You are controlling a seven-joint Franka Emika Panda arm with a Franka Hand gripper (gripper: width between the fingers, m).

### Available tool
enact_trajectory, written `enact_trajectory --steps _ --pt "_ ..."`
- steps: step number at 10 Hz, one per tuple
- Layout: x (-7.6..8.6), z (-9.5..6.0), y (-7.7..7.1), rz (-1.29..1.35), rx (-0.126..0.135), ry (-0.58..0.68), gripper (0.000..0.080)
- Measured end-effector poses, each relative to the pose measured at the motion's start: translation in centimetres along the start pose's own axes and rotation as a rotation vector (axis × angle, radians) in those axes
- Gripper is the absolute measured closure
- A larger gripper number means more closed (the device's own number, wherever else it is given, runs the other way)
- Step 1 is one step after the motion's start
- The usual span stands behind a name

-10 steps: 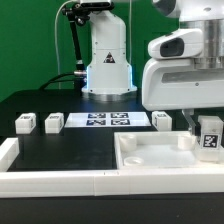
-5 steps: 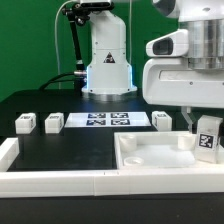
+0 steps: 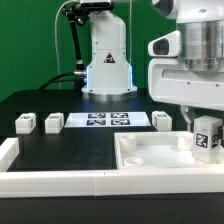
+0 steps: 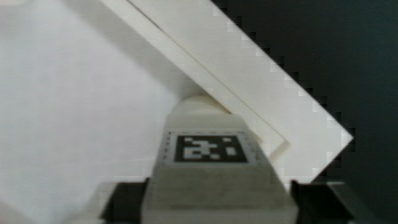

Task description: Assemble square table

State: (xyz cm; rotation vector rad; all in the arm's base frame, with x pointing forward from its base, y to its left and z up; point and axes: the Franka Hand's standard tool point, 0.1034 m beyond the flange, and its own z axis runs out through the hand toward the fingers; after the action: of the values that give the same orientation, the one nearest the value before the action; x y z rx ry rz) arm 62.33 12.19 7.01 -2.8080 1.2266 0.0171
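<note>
The white tray-like tabletop [image 3: 160, 158] lies on the black table at the exterior view's right, against the front rail. My gripper [image 3: 205, 118] is opening around a white tagged leg block [image 3: 208, 137] that is upright over the tabletop's far right corner. In the wrist view the leg block [image 4: 210, 160] sits between the dark fingers [image 4: 125, 203], with the tabletop's rim [image 4: 231, 70] running slantwise beyond it. Three more leg blocks stand behind: two at the left [image 3: 25, 123] [image 3: 53, 123] and one near the middle [image 3: 162, 120].
The marker board [image 3: 106, 121] lies flat at the back of the table. A long white border rail [image 3: 60, 180] runs along the front with a raised end at the left [image 3: 8, 150]. The robot base [image 3: 107, 60] stands behind.
The gripper with the leg block has turned a good way in place. Nothing else has moved.
</note>
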Motion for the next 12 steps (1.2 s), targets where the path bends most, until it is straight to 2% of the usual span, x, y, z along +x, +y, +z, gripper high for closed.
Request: enact_trajectory --steps 2,4,5,8,12 --pt "-0.2 0.0 0.1 -0.113 -0.011 -0.01 0.0181" --pt "-0.3 0.0 0.0 -0.194 -0.01 -0.009 0.0159" --pt "-0.1 -0.1 0.0 -0.345 -0.006 -0.007 0.0151" --pt "-0.2 0.0 0.1 -0.532 -0.009 -0.008 0.015" --pt "-1.1 0.1 -0.6 -0.876 -0.051 0.019 0.015"
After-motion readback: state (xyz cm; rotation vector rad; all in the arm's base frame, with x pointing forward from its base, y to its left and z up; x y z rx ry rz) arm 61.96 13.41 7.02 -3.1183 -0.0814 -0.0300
